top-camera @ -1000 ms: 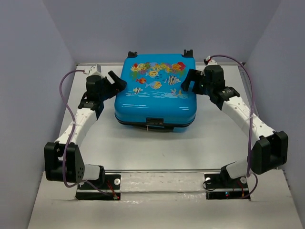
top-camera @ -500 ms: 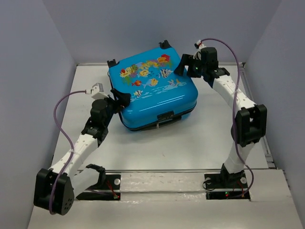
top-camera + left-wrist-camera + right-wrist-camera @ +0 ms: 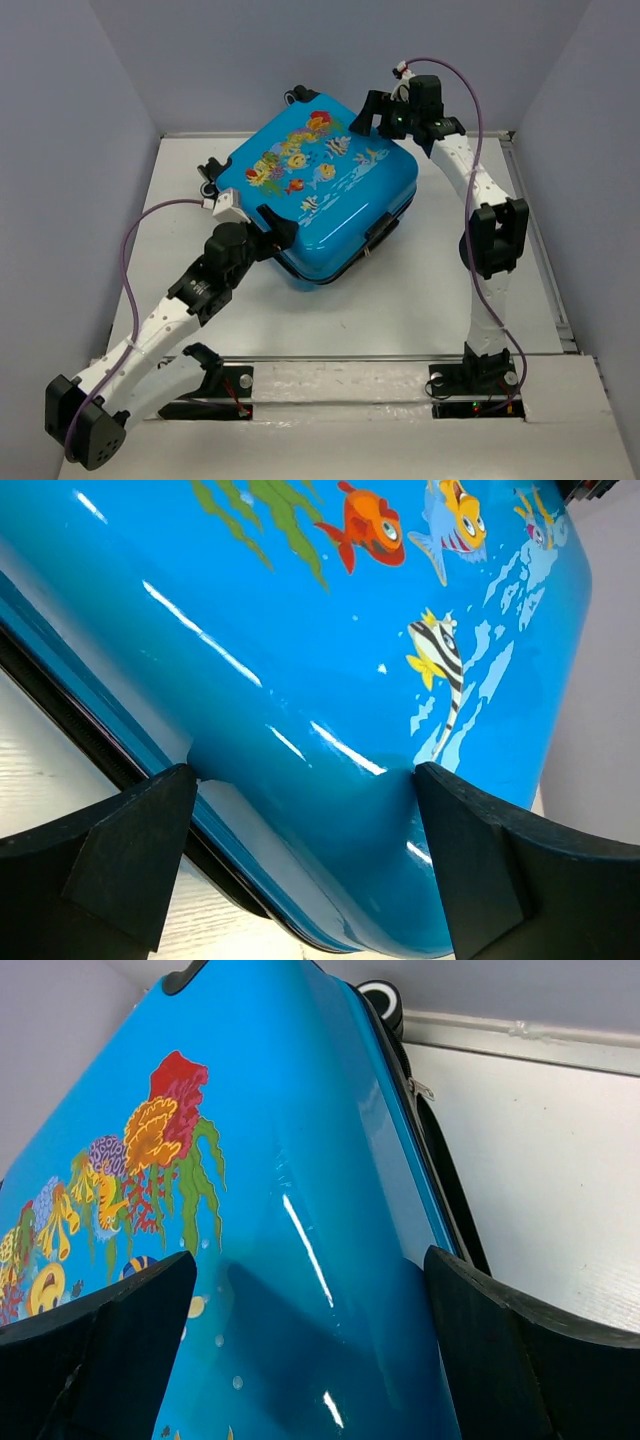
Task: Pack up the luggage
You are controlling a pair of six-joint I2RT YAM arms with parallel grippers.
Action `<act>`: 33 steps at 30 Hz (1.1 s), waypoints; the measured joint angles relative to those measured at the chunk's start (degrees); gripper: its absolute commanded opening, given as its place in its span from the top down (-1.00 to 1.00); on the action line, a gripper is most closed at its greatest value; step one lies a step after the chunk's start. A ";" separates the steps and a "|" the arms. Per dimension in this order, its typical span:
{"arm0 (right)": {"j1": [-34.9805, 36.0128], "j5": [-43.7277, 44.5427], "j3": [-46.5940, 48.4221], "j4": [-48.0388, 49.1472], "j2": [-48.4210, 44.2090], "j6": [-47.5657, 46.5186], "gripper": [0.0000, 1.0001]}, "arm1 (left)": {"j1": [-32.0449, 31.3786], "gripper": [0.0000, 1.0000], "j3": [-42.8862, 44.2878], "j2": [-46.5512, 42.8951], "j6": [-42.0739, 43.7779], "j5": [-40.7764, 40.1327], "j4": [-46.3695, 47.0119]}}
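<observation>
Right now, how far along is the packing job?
Done: the luggage lies closed, fish face up, skewed on the table. In hand: the left gripper, jaws open, straddles its near-left corner; the right gripper, jaws open, straddles the far-right corner. Remaining: its contents are hidden, so packing is unconfirmed; it probably needs squaring up or standing.

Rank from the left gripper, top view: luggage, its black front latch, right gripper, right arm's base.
1. luggage: near-left corner sits in the left gripper
2. black front latch, on the near-right edge
3. right gripper, far corner
4. right arm's base, near right edge
</observation>
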 measured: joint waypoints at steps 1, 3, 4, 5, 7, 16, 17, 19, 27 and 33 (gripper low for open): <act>0.04 0.04 0.46 -0.72 -0.04 0.11 -0.99 | -0.17 -0.98 1.07 0.28 0.42 -0.24 -1.22; 0.04 0.31 0.68 -2.12 -0.31 0.17 -0.99 | 0.09 -0.98 5.18 1.14 2.36 -0.22 -6.23; 0.15 0.85 0.68 -2.86 -0.68 0.11 -0.99 | 1.18 -0.98 7.43 1.68 3.45 0.15 -8.35; 0.37 1.31 0.68 -3.65 -1.11 0.00 -0.99 | 3.10 -0.98 10.62 2.29 4.44 1.42 -9.79; 1.16 2.03 0.66 -5.99 -3.26 -0.55 -0.99 | 7.43 -0.98 16.20 3.32 5.42 3.26 -7.23; 9.79 -4.66 -12.83 -1.75 -32.22 -2.64 -0.99 | 28.35 -0.98 22.25 6.05 5.86 10.23 0.94; 10.34 -4.70 -17.33 -0.22 -36.41 -3.02 -0.99 | 30.27 -0.98 22.25 7.72 5.38 11.65 1.90; 11.37 -4.90 -24.09 1.64 -42.34 -3.80 -0.99 | 34.80 -0.98 22.16 12.15 3.54 15.04 4.35; 21.64 -1.73 -51.95 5.70 -50.84 -5.42 -0.99 | 44.19 -0.98 22.84 33.99 -1.62 27.15 9.57; 26.16 -0.52 -61.77 7.26 -54.62 -4.79 -0.99 | 45.66 -0.98 28.46 45.83 -2.27 32.50 10.49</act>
